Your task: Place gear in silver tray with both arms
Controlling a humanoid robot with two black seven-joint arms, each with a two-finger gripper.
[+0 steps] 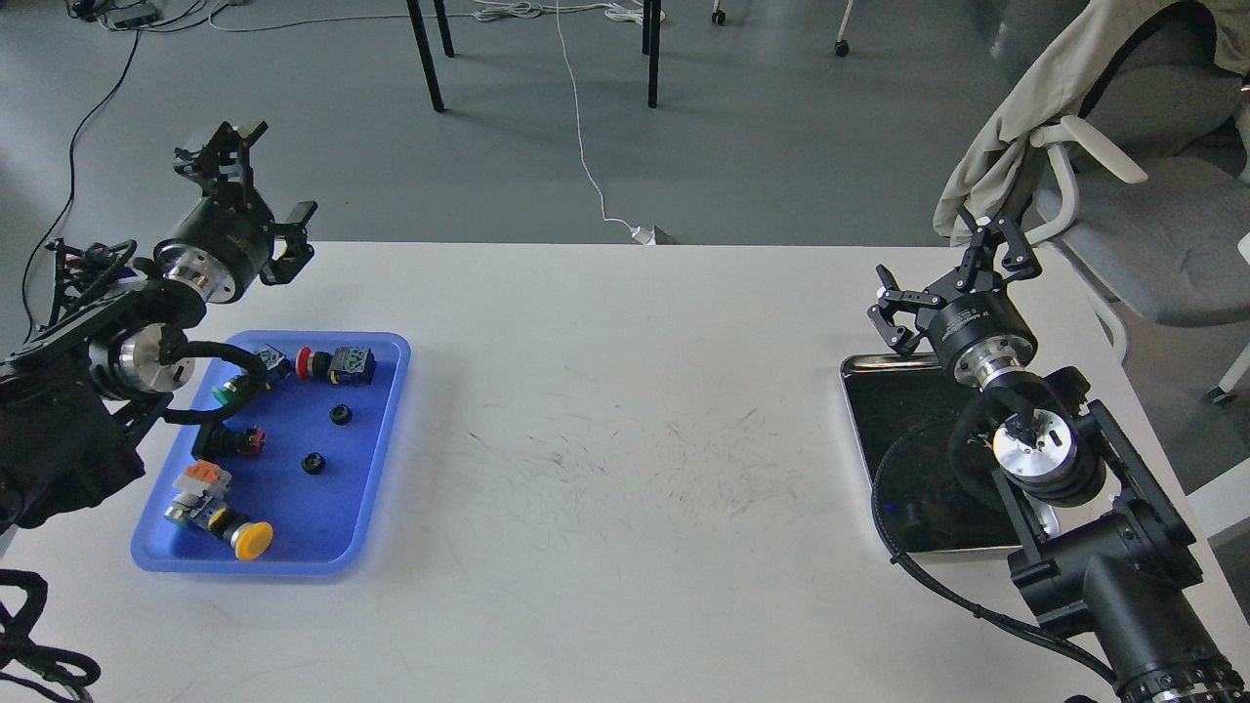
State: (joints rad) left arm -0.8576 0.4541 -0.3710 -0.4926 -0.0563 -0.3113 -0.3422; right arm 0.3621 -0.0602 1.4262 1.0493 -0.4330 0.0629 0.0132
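Observation:
Two small black gears (340,414) (312,463) lie in the middle of a blue plastic tray (383,459) at the table's left. My left gripper (269,184) hangs open and empty above that tray's far left corner, well off the gears. At the table's right edge sits the silver tray (857,410), its dark shiny bottom partly hidden by my right arm. My right gripper (945,271) stands open and empty over the silver tray's far edge.
The blue tray also holds several push-button switches, among them a yellow-capped one (252,539) and a red-capped one (305,362). A grey chair (1162,234) draped with a beige jacket stands past the table's right side. Scuffed white tabletop (625,439) lies between the trays.

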